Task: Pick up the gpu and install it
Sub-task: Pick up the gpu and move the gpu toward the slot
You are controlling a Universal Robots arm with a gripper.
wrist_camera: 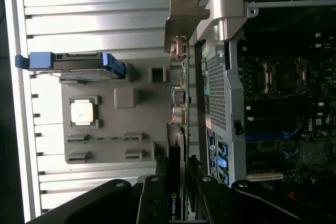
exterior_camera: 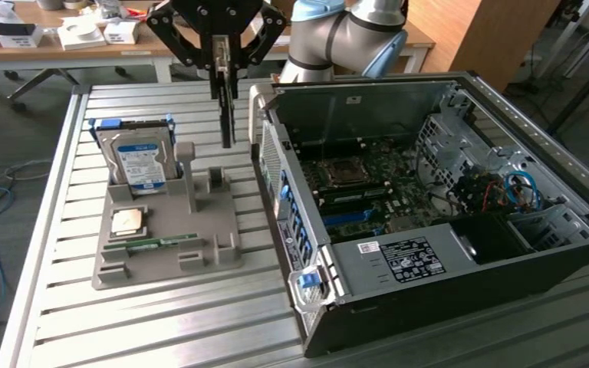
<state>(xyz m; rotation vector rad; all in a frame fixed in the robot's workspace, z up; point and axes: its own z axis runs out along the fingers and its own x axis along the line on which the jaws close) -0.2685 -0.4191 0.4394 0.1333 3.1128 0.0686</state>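
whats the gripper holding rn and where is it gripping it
The gripper holds the gpu by its upper edge, clamped on both flat faces; the card hangs edge-on beside the case.

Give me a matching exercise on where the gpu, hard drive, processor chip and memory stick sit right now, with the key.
Things:
1. gpu
2. hard drive
3. processor chip
4. memory stick

Places:
A. lies flat in a square pocket of the grey holder
B. stands upright at the holder's far end in the exterior view
C. lies in a long slot, nearer the exterior camera than the chip
D. hangs gripped in the pincer, between holder and case

Pairs: 1-D, 2-B, 3-A, 4-C
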